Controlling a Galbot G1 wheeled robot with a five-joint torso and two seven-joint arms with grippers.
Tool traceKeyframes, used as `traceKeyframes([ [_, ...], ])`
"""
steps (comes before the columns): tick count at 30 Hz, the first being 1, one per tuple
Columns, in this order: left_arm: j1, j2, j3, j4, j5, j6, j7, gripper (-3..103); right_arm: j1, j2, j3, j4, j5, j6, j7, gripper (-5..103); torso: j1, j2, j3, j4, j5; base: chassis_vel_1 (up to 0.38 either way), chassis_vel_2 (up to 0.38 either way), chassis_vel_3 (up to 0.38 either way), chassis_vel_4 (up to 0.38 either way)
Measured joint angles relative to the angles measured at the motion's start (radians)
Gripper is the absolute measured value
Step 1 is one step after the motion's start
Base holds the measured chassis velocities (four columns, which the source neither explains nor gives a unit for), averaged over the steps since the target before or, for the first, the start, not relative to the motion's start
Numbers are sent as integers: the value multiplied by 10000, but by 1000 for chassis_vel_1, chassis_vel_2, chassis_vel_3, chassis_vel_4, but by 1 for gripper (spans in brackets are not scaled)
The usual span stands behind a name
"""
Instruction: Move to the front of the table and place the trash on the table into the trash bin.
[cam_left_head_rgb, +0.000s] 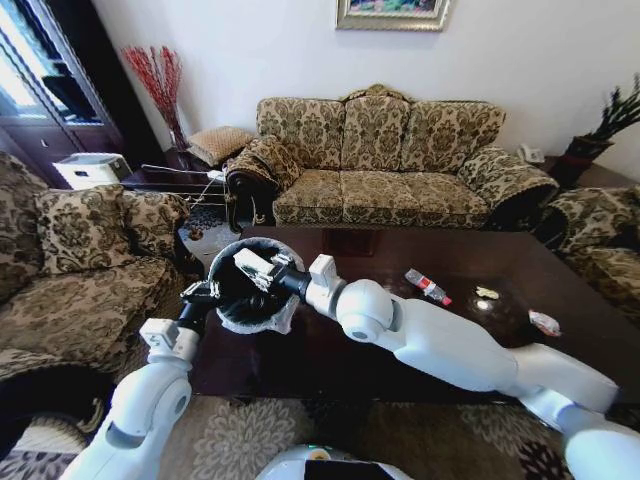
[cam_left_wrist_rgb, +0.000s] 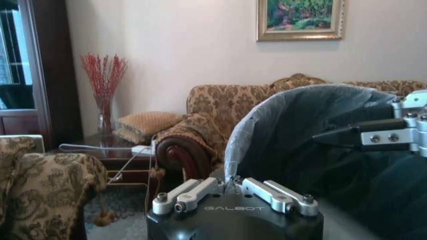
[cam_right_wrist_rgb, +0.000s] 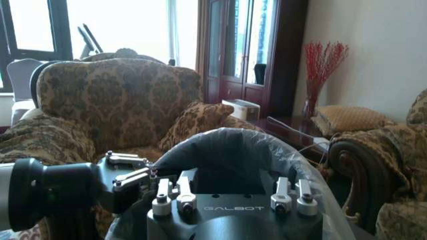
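**Both grippers at the bin, litter lying on the table**

The table (cam_left_head_rgb: 400, 330), dark and glossy, spreads across the middle of the head view, and everything below is placed against it. A patterned sofa (cam_left_head_rgb: 380, 160) stands beyond its far edge; a matching armchair (cam_left_head_rgb: 80, 270) sits off its left end.

The trash bin (cam_left_head_rgb: 250, 290), black with a pale bag folded over its rim, is at the table's left end, tipped so that its mouth faces the robot. In the left wrist view the bin (cam_left_wrist_rgb: 320, 145) rises close ahead, its dark inside turned to the camera; in the right wrist view its bagged rim (cam_right_wrist_rgb: 227, 145) arches right over the fingers.

The left gripper (cam_left_head_rgb: 200, 295) is at the bin's left rim, fingers pinched together on the bag's edge (cam_left_wrist_rgb: 233, 182). The right gripper (cam_left_head_rgb: 255, 268) reaches across the table's left part into the bin's mouth; its fingers (cam_right_wrist_rgb: 167, 192) stand spread apart, with a white piece of trash right at them.

On the table's right half lie the clear bottle (cam_left_head_rgb: 428, 287) with a red cap, then yellowish scraps (cam_left_head_rgb: 487, 293), a small white piece (cam_left_head_rgb: 484, 305) and a wrapper (cam_left_head_rgb: 545, 322) nearest the right end.
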Motion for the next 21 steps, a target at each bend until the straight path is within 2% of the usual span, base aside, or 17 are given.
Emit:
traceKeyframes([
  [2,-16,-62,-4,-30,8,15,12,2,70,22,6,-93,14,183,-64,66,0,0,0,1,0,0,0,0,0],
  [3,0,-98,-12,-39,12,17,23,2,69,36,66,-86,18,507,-74,72,0,-1,1,1,2,0,0,0,0],
  [4,0,-98,-12,-39,12,17,23,2,69,36,66,-86,18,507,-74,72,0,-1,1,1,2,0,0,0,0],
  [6,6,-137,-78,-43,29,16,15,2,-2,-13,479,102,102,807,9,83,0,-1,1,4,3,0,0,0,0],
  [9,-1,-160,-116,-68,45,-24,9,2,-169,-205,1019,391,198,778,54,88,1,0,-2,-1,0,0,0,0,0],
  [10,27,-186,-198,-2,90,11,-35,2,-423,-489,1824,408,177,619,352,93,-2,0,0,13,21,0,0,0,0],
  [11,27,-186,-198,-2,90,11,-35,2,-423,-489,1824,408,177,619,352,93,-2,0,0,13,21,0,0,0,0],
  [12,45,-216,-164,7,83,42,-14,2,-818,-826,2994,418,152,508,453,97,1,1,-4,-10,-19,0,0,0,0],
  [13,45,-218,-197,-5,95,41,-37,2,-1557,-1212,3936,363,164,392,332,100,-1,0,1,10,15,0,0,0,0],
  [14,45,-218,-197,-5,95,41,-37,2,-1557,-1212,3936,363,164,392,332,100,-1,0,1,10,15,0,0,0,0],
  [15,36,-215,-197,-7,99,39,-44,2,-2082,-1511,4660,375,186,369,190,100,0,0,0,-7,14,0,0,0,0],
  [16,33,-214,-195,-9,95,38,-38,2,-2394,-1687,5076,391,237,369,100,100,2,0,-1,-3,12,0,0,0,0],
  [17,13,-210,-154,-9,89,37,-19,2,-3161,-2106,5891,503,473,356,-96,100,1,0,0,-16,5,0,0,0,0],
  [19,15,-207,-117,18,107,38,-32,2,-3812,-2437,6578,725,641,357,-194,100,0,0,-1,-10,7,-23,-51,-2,-8],
  [21,28,-207,-101,22,120,39,-28,2,-4018,-2512,6754,791,647,357,-214,100,0,0,-1,-6,10,-8,-26,-1,0],
])
